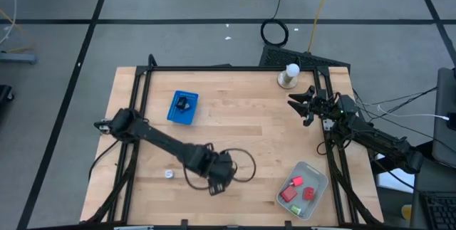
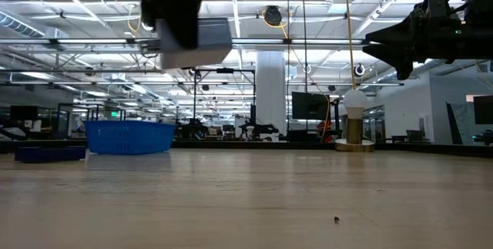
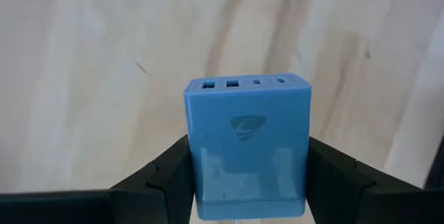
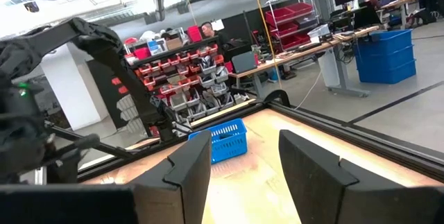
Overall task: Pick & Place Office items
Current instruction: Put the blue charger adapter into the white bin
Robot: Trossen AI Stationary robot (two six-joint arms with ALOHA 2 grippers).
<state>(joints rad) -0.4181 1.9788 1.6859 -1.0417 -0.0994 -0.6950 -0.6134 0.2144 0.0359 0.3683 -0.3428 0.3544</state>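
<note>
My left gripper (image 1: 218, 179) hangs over the table's near middle, shut on a blue block (image 3: 246, 148) whose end face has small slots. In the low view the block (image 2: 197, 42) shows high above the tabletop. A small white piece (image 1: 169, 174) lies on the wood to the left of that gripper. A blue basket (image 1: 183, 107) with a black clip (image 1: 184, 103) in it stands at the far left. A translucent tray (image 1: 318, 181) at the near right holds red blocks (image 1: 293, 189) and a green piece (image 1: 308, 194). My right gripper (image 4: 243, 148) waits open at the right edge (image 1: 301, 105). My left gripper pinches the blue block's two opposite side faces (image 3: 193, 161) between its two fingers (image 3: 165, 177). The fingers come from above, pointing steeply down. The block is lifted clear of the table, its slotted end (image 3: 244, 83) facing sideways.
A white knob-topped stand (image 1: 288, 75) stands at the far right corner. A black frame (image 1: 214, 68) runs round the table's edges. Bare wood lies between the basket, the tray and the stand.
</note>
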